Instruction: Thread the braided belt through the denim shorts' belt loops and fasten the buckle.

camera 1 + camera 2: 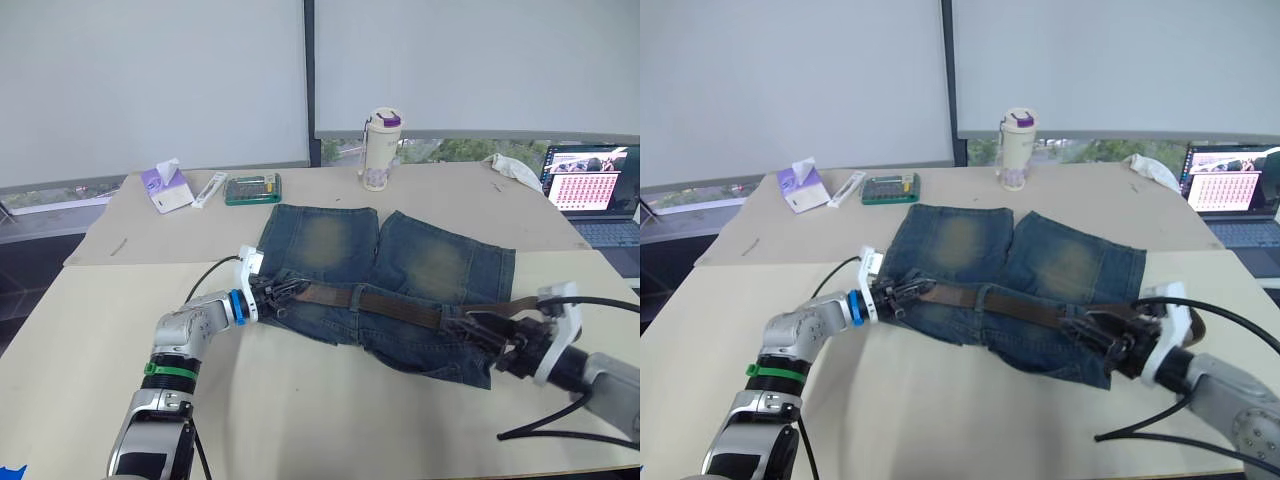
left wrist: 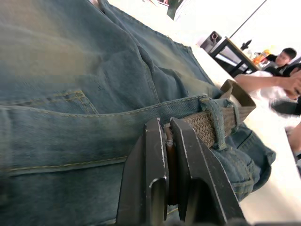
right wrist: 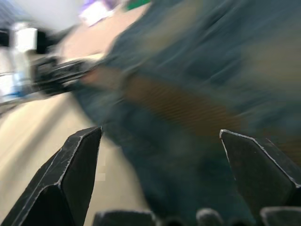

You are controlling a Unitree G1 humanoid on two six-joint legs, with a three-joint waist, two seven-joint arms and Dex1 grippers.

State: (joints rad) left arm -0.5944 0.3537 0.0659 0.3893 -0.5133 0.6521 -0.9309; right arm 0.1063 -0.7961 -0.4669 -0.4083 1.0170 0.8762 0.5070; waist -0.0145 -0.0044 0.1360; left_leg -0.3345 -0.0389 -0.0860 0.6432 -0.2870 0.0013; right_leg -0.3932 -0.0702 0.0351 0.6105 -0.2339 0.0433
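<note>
Braided belt (image 1: 385, 301) lay across the denim shorts (image 1: 395, 265) waistband on the counter (image 1: 300, 400), through at least one belt loop (image 2: 217, 123), left gripper (image 1: 282, 293) jaws clamped on its end, right gripper (image 3: 160, 141) jaws wide; buckling looked undone.

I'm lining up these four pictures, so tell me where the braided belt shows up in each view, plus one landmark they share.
Left eye view: the braided belt runs along the waistband of the denim shorts, between the two grippers.
Right eye view: same strap, mid-picture.
Left wrist view: woven strap under a belt loop, pinched by the left gripper.
Right wrist view: blurred brown band past the open right gripper.
Shared landmark: the shorts.
</note>
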